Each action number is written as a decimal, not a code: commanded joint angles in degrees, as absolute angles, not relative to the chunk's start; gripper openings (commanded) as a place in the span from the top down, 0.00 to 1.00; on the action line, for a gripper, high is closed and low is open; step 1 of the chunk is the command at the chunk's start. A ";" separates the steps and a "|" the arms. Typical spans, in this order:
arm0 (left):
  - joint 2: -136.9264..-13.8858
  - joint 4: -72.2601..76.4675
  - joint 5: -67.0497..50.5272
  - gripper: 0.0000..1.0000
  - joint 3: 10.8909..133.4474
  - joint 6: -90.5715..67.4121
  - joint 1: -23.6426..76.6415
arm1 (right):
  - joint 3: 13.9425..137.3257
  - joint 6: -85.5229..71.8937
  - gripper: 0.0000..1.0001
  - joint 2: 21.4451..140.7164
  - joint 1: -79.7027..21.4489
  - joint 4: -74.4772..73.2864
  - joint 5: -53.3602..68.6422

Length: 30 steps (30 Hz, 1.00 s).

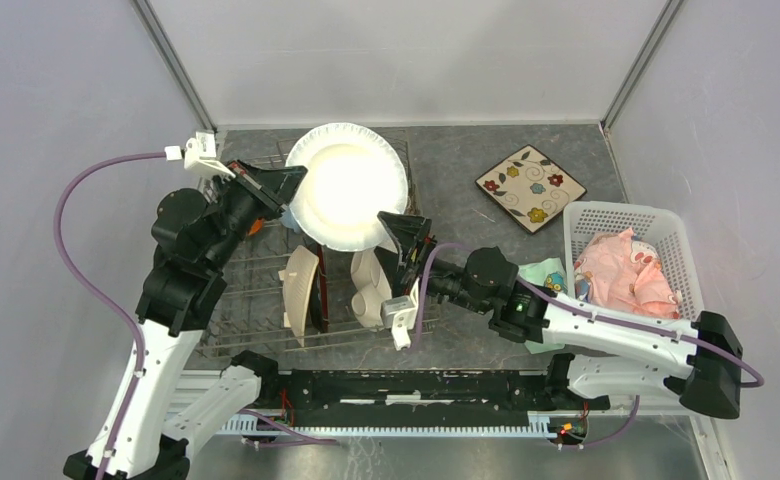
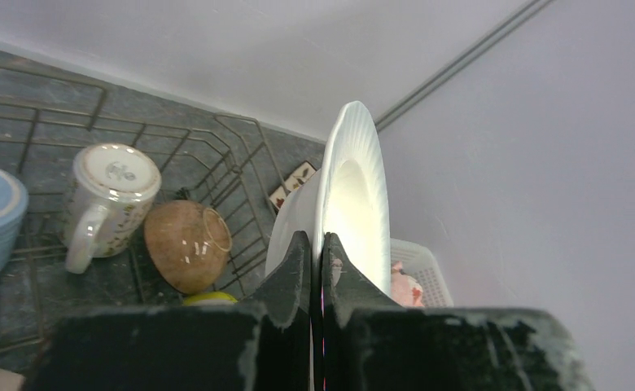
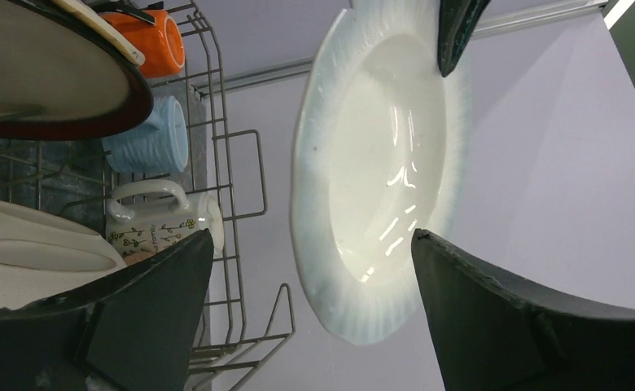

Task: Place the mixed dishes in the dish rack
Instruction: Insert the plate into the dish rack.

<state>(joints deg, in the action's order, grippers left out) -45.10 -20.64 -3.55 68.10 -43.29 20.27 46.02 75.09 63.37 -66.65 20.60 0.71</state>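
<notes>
Mostly loaded with mugs (image 3: pixel 147 138), tan bowl (image 2: pixel 186 244) and upright plates (image 1: pixel 301 290); pinching white plate (image 1: pixel 346 185) above dish rack (image 1: pixel 246 280) in tight-closed left claw (image 2: pixel 316 240), right claw (image 3: pixel 313 240) wide, empty; probably yet to load floral square plate (image 1: pixel 530 188).

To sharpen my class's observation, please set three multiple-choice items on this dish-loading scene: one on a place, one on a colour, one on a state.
1. Where does the crumpled pink cloth lie?
A) in the white perforated plastic basket
B) on the floor
C) draped over an arm

2. What colour is the glossy mug beside the light-blue ribbed mug in the grey wire dish rack?
A) green
B) orange
C) black

3. The left end effector is:
A) open
B) shut on nothing
C) shut on the round white glossy plate

Answers: A, the cloth fills the basket; B, its glaze is plainly orange; C, it pinches the plate's rim.
</notes>
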 commanded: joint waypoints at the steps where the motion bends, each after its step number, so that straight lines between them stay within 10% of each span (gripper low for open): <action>1: -43.80 -14.93 4.18 0.98 74.10 -37.12 20.39 | 45.84 70.64 0.02 60.39 -66.71 24.75 3.24; 30: -35.53 -48.82 29.84 0.98 79.83 -5.90 20.39 | 36.04 60.63 0.02 49.34 -66.60 31.90 -7.98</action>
<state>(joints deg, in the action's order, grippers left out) -37.56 -49.82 24.49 77.25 -10.31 20.29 36.40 64.12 50.35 -66.65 28.38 -2.57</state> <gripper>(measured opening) 0.054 0.982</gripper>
